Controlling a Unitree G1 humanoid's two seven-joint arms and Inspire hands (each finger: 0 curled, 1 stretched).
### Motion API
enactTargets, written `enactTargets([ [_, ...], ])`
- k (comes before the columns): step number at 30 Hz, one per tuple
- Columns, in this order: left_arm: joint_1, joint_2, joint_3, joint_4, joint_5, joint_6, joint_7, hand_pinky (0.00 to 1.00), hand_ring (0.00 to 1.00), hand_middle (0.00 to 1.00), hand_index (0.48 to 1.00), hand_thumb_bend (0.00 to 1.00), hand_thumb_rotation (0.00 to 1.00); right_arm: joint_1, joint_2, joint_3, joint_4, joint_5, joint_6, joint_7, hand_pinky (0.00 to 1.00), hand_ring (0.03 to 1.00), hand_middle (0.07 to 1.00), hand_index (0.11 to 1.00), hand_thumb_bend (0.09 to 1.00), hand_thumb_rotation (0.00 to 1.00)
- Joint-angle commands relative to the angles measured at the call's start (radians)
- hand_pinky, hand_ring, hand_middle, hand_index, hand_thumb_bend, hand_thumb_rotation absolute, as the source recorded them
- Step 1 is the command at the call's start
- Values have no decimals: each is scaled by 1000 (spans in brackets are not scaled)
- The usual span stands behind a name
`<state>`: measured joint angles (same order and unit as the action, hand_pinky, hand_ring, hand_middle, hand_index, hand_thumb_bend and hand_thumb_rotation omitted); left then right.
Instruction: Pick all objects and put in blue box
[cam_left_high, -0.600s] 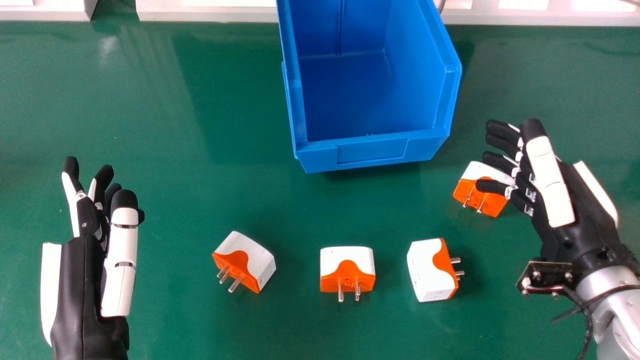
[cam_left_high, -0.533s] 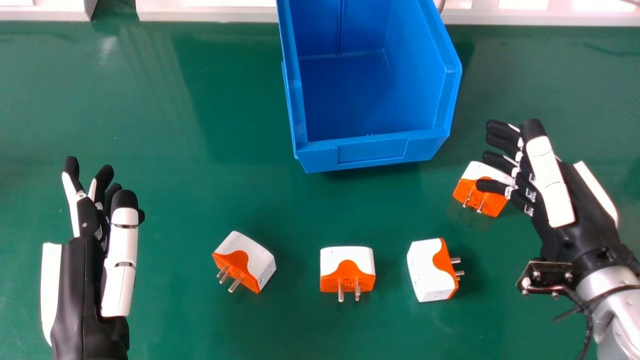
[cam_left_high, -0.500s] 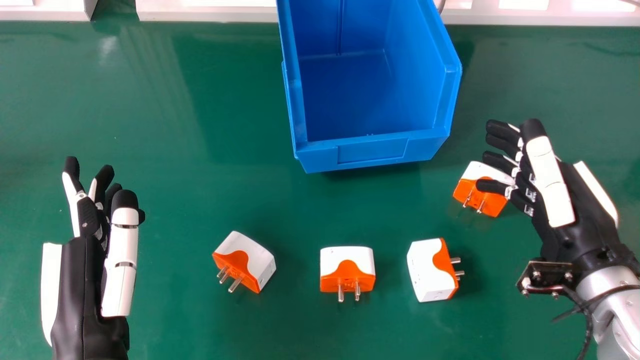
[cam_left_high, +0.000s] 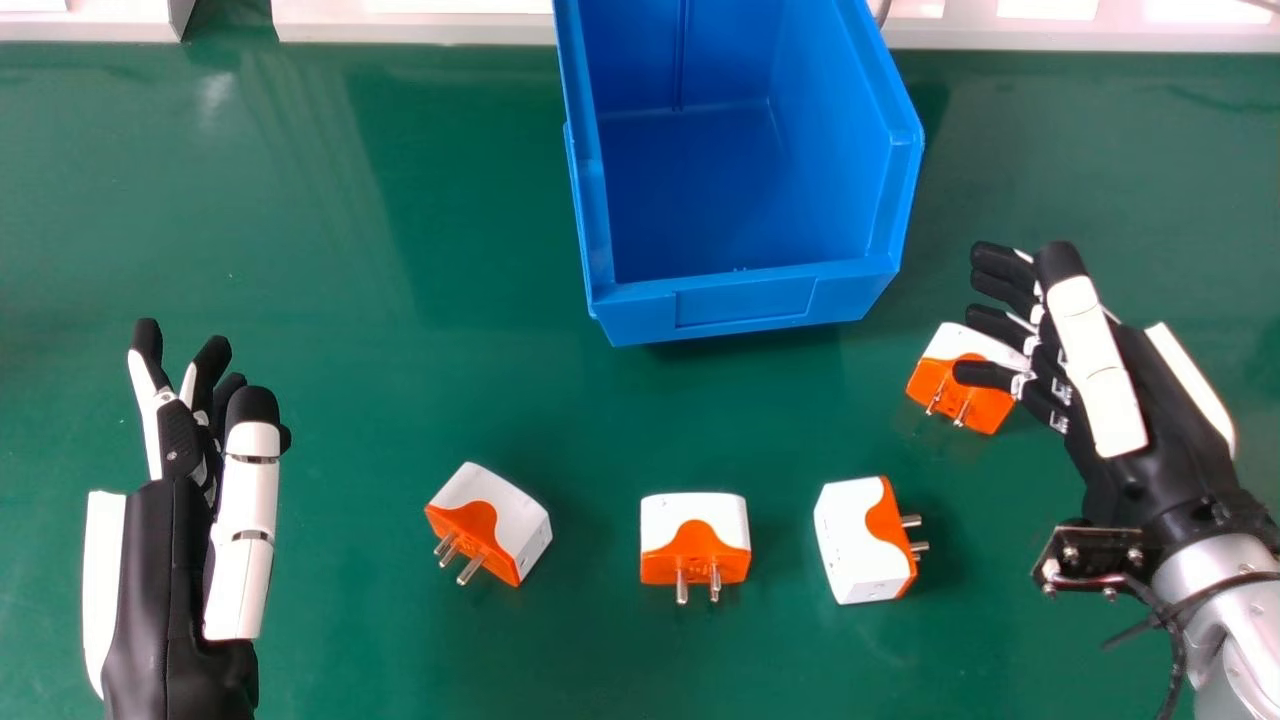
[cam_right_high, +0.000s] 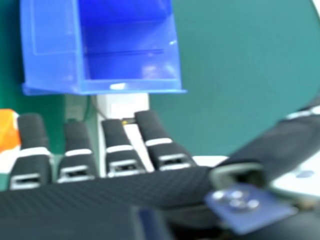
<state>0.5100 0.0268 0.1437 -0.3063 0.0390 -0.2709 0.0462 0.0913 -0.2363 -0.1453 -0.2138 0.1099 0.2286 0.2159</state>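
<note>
In the head view my right hand (cam_left_high: 1100, 370) is open above the right side of the table, its fingers partly covering an orange and white plug adapter (cam_left_high: 960, 380). The right hand view shows the same hand (cam_right_high: 117, 150) with straight fingers and nothing held. My left hand (cam_left_high: 240, 520) stands open at the far left, away from any adapter. Three more adapters lie on the table: one tilted (cam_left_high: 490, 522), one in the middle (cam_left_high: 695, 540) with prongs towards me, one (cam_left_high: 865, 540) with prongs pointing right. The blue box (cam_left_high: 745, 300) holds nothing visible; it appears in the right hand view too (cam_right_high: 55, 45).
The green table (cam_left_high: 400, 350) spreads between and around the hands. White framed panels (cam_left_high: 420, 28) run along its far edge, behind the box. A cable and small bracket (cam_left_high: 1095, 555) sit at my right wrist.
Both hands have shifted very slightly, a little nearer to me in the head view. The adapters and the box have stayed put.
</note>
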Motion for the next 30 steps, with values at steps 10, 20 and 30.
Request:
enactTargets([
  [10,29,1,-1,-46,14,-4,-1,840,951,972,975,403,921,33,-117,93,28,-439,-289,-201,794,928,948,916,506,1000],
  [20,46,-6,-27,-59,31,-5,0,843,953,975,979,404,926,3,-194,136,120,-688,-320,-286,847,974,990,982,490,944],
  [30,45,-14,-44,-60,40,3,3,855,957,978,988,375,954,-87,-237,185,169,-757,-201,-172,872,959,1000,989,532,854],
])
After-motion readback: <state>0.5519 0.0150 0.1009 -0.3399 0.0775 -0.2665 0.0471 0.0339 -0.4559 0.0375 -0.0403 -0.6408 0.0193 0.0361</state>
